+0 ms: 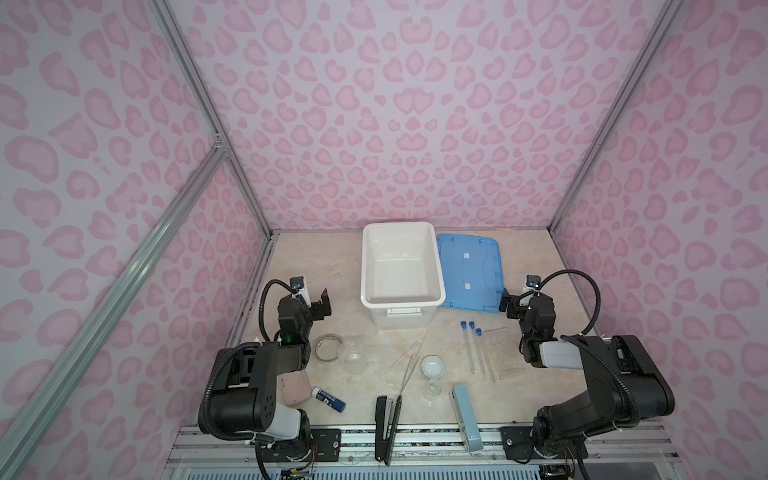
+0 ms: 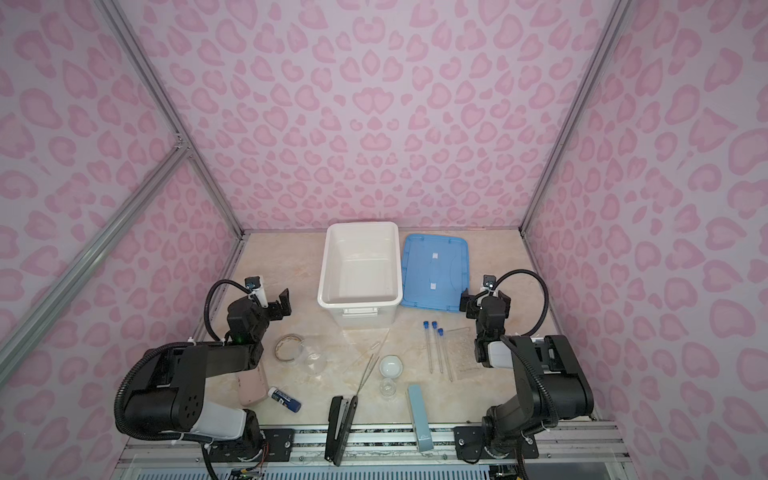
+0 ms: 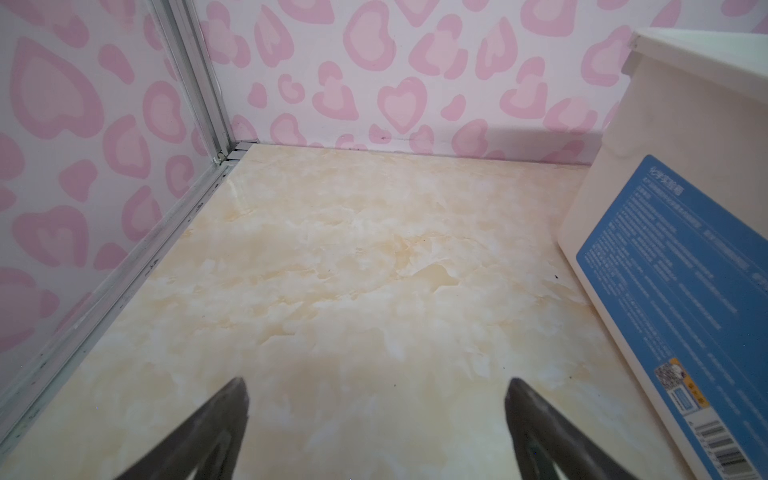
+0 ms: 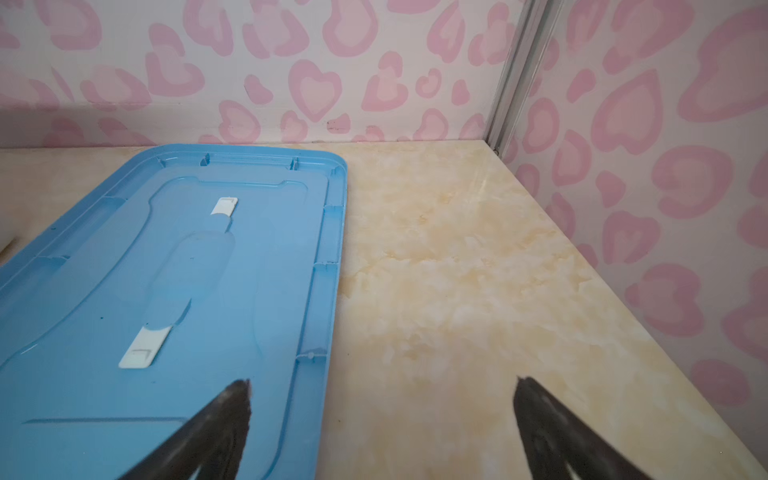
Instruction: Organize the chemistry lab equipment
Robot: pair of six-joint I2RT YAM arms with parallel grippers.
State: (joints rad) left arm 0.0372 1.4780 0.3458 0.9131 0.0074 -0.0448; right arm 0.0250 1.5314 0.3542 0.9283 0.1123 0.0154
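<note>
Blue-capped tubes [image 1: 477, 348], thin and clear, lie on the marbled table [image 1: 299, 257] near the smooth white bin [image 1: 401, 316] in a top view. Left wrist: my left gripper [image 3: 376, 390] gapes over bare marble. Right wrist: my right gripper [image 4: 382, 390] gapes, partly over the blue lid [image 4: 166, 270].

Robot test cell — aluminium frame [image 1: 194, 89], pink heart-print walls [image 1: 415, 124], marble-look tabletop [image 1: 324, 257]; left arm [image 1: 249, 374], right arm [image 1: 602, 374] bolted to front rail [image 1: 428, 442].

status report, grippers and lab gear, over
Left gripper, right gripper open, empty. Three long blue-capped tubes, small white dish on table, outside white plastic bin. Black stapler crowds thin clear rod.
</note>
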